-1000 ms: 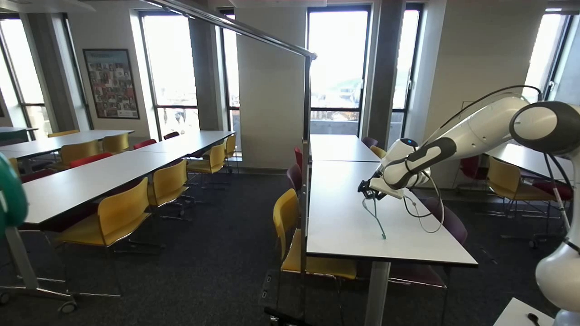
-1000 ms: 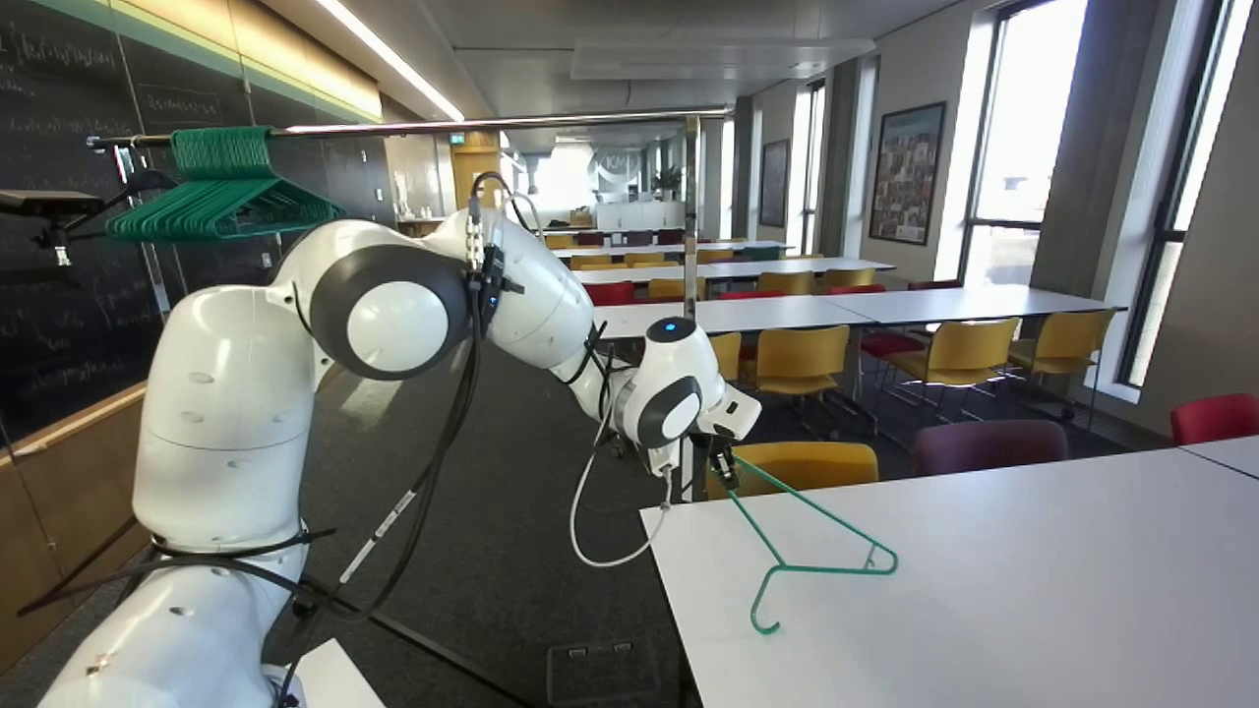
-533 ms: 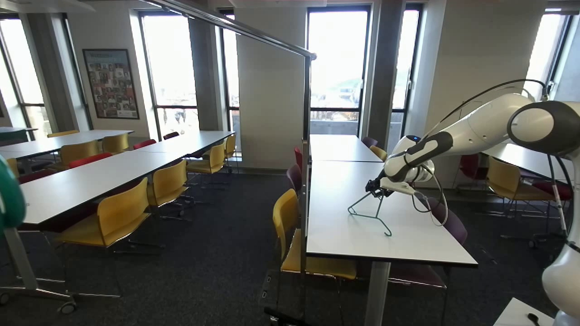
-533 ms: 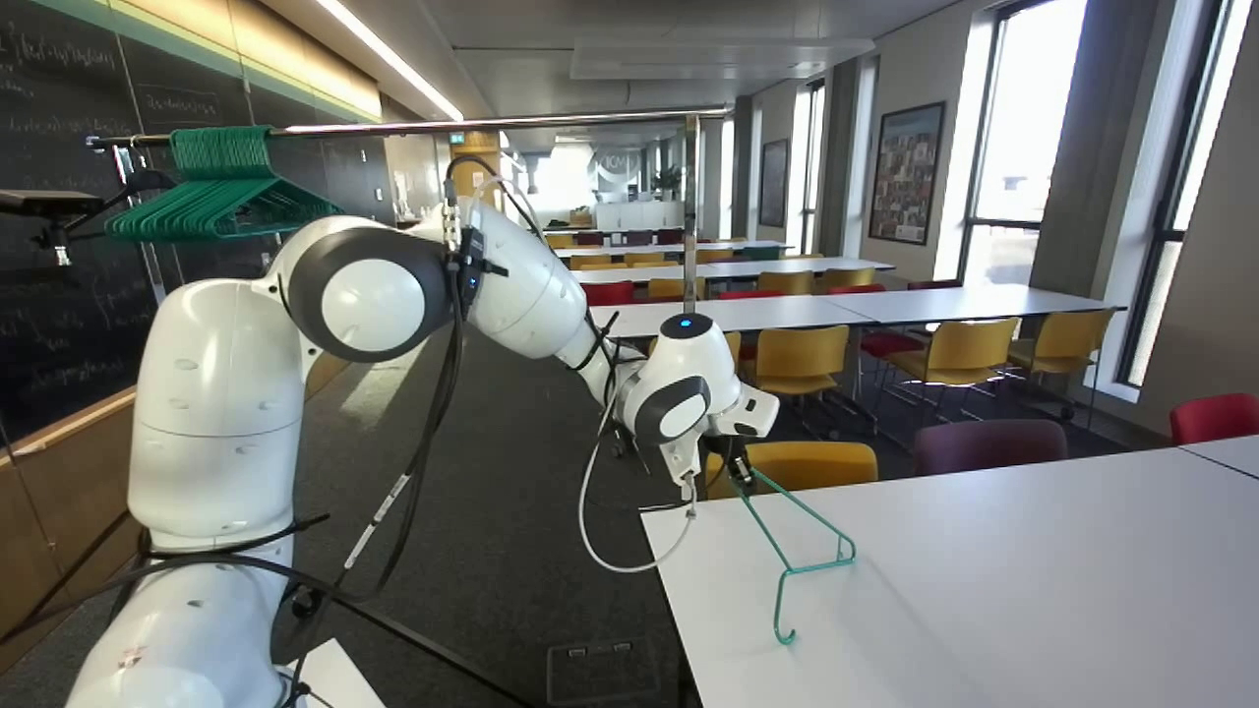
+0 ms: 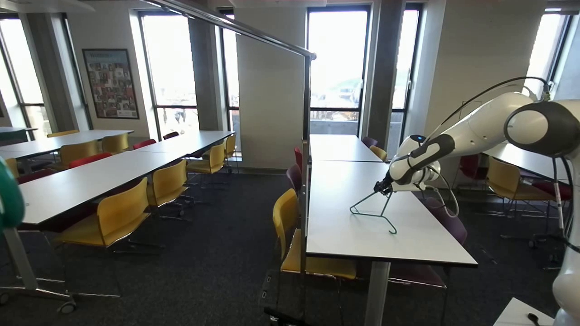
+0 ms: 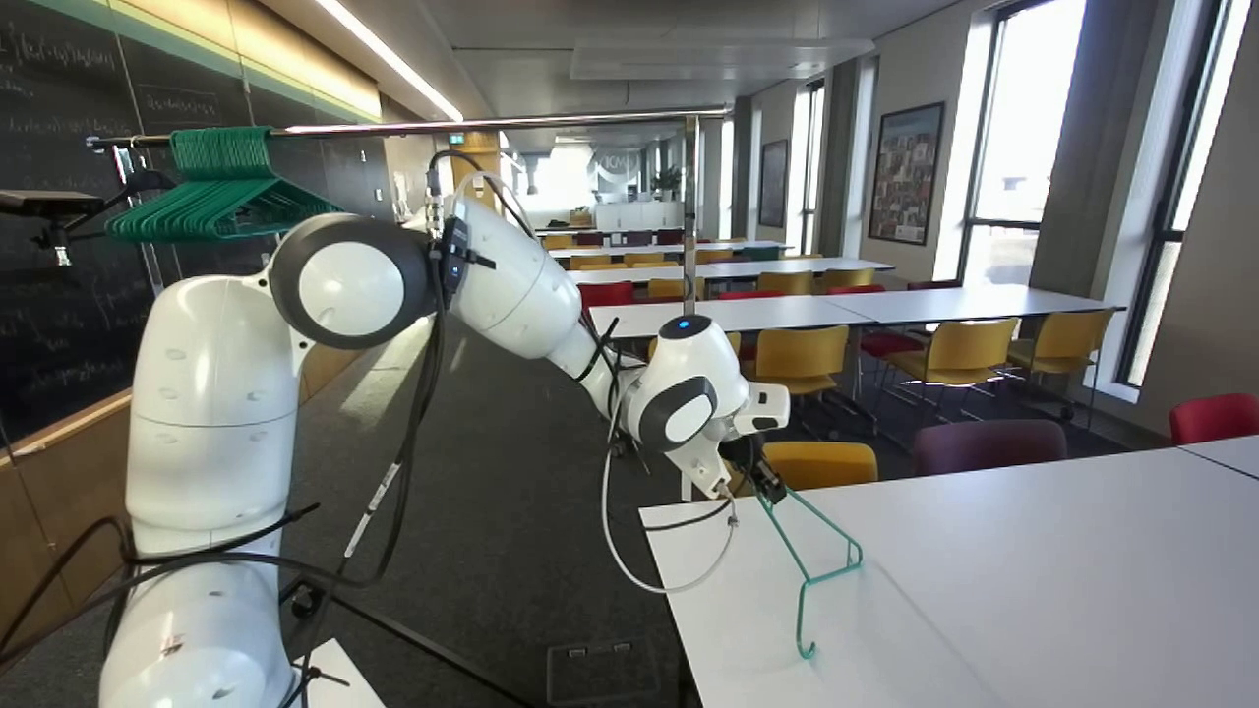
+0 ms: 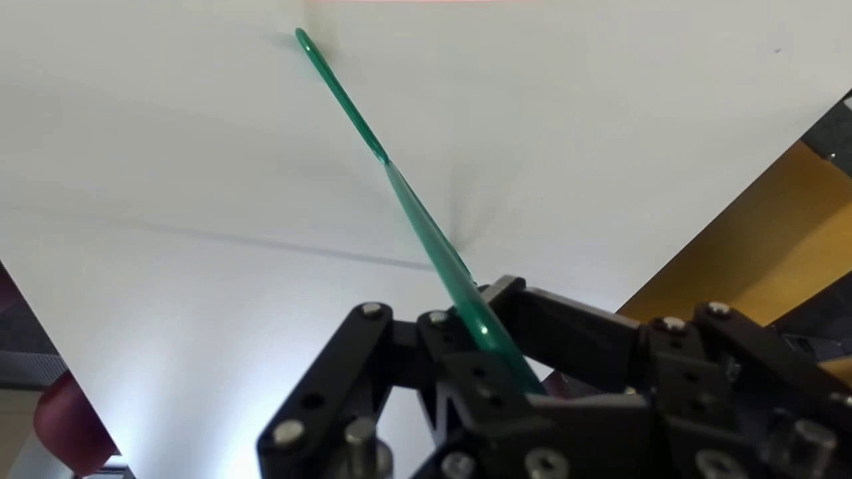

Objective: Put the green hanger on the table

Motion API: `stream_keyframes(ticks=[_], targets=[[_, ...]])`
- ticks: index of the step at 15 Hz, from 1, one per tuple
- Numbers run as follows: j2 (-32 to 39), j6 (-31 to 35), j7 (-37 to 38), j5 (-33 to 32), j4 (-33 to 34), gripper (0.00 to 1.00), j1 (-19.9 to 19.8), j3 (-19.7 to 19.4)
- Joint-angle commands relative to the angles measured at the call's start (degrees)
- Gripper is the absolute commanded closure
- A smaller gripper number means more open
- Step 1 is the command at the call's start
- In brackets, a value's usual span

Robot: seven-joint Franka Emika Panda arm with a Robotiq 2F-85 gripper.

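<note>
Green hanger (image 7: 426,229), pinched in the closed jaws, has turned and shifted with them over the worktop (image 6: 1033,580) this past second; contact unclear, release apparently still needed.

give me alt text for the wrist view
A black gripper grips a green hanger, seen nearly edge-on, slanting toward the upper left over a white table. Beyond the table's edges, parts of a yellow chair show at right and of a dark red chair at lower left.

The gripper (image 7: 484,309) clasps the green hanger (image 7: 429,233).
</note>
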Motion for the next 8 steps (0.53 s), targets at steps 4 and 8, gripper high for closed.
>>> stream_keyframes(ticks=[4,8], targets=[[-2.5,1.2,-12.7,7.5,-3.3,1.0,-2.4,5.1],[-2.3,1.7,-15.5,10.6,-3.1,1.0,-3.2,6.4]])
